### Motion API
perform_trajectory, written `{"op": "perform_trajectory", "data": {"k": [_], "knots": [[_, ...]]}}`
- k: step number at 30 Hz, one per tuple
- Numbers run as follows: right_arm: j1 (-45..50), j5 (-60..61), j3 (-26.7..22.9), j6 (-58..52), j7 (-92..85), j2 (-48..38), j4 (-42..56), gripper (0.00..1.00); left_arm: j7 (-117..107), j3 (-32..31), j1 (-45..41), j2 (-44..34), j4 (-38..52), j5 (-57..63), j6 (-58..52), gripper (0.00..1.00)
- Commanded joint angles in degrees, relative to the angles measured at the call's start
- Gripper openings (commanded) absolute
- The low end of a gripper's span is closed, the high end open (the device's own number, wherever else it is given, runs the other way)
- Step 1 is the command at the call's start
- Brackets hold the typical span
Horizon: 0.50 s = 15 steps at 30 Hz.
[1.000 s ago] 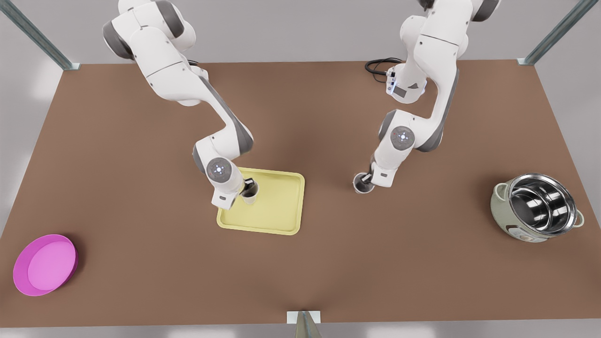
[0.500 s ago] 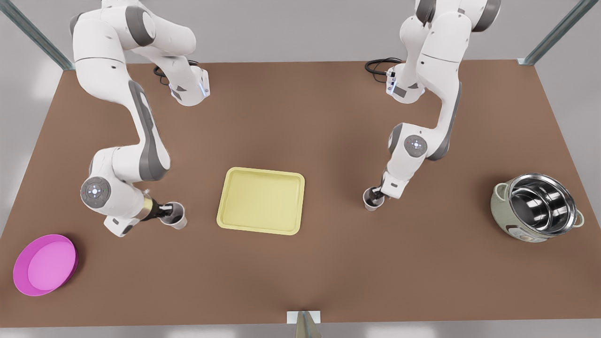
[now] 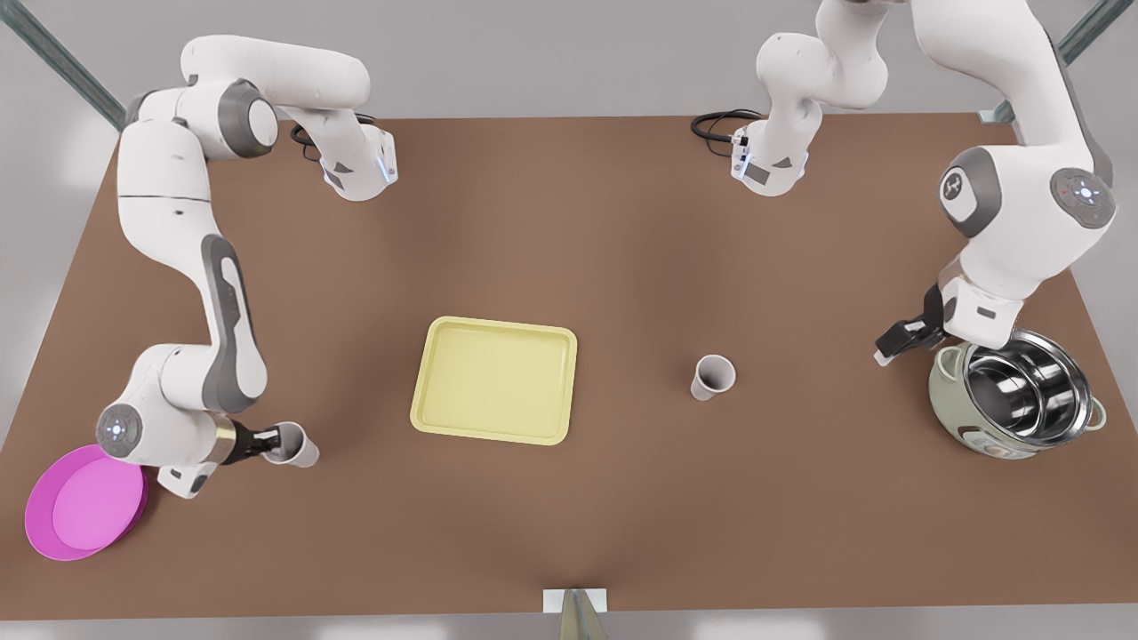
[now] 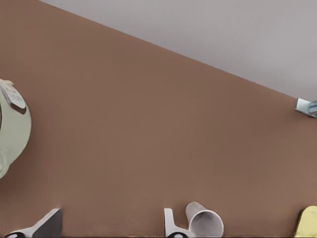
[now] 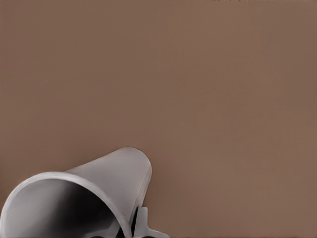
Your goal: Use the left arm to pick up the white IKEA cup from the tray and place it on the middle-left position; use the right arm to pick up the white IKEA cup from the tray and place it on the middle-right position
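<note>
One white cup (image 3: pixel 711 377) stands upright and alone on the brown table, to the front view's right of the pale yellow tray (image 3: pixel 494 380), which holds nothing. My left gripper (image 3: pixel 896 343) hangs open well beyond that cup, beside the pot; its wrist view shows its fingertips (image 4: pixel 171 225) wide apart, with the cup (image 4: pixel 205 223) and the tray's corner (image 4: pixel 308 223) farther off. On the front view's left, my right gripper (image 3: pixel 263 441) is shut on the rim of a second white cup (image 3: pixel 296 447), which is tilted. That cup (image 5: pixel 84 198) looms close in the right wrist view.
A round magenta dish (image 3: pixel 84 500) lies at the front view's near left, partly under the right arm's wrist. A steel-lined pot (image 3: pixel 1018 391) sits at the right, just below the left arm; it also appears in the left wrist view (image 4: pixel 12 134). A black cable (image 3: pixel 716 124) lies at the back.
The left gripper let go of its cup and swung away towards the pot. The right gripper carried its cup farther to the front view's left, towards the magenta dish.
</note>
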Motion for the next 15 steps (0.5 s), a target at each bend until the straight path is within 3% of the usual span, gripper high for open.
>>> {"op": "perform_trajectory", "data": {"k": [1,5,7,10,12,14,15], "knots": [[0.04,-1.42,0.10,1.91,-18.88,0.22,0.05,0.18,17.74,0.03,-3.21,0.69,1.00,0.09,-7.55,1.00],[0.12,-2.20,0.10,3.93,-18.80,2.16,0.05,0.18,18.35,-3.49,-5.41,1.22,1.44,0.79,-8.34,1.00],[0.12,-2.21,0.01,4.02,-18.88,2.25,0.14,0.19,24.06,-3.67,-2.96,10.53,16.98,-1.04,-18.62,1.00],[0.12,-2.12,0.01,4.02,-18.80,2.25,0.14,0.43,21.87,-3.67,-2.25,10.54,16.47,-1.32,-18.45,1.00],[0.12,-2.03,0.01,3.93,-18.62,2.16,0.32,0.53,20.73,-2.08,-1.19,10.62,16.47,-1.49,-18.28,1.00],[0.12,-2.03,0.01,3.93,-18.27,2.07,0.49,0.59,17.48,-23.42,18.57,9.40,16.03,-1.05,-18.01,1.00],[0.12,-2.03,0.10,3.06,-18.45,0.49,0.58,0.59,17.12,-26.96,21.31,8.60,14.27,3.07,-15.99,1.00]]}}
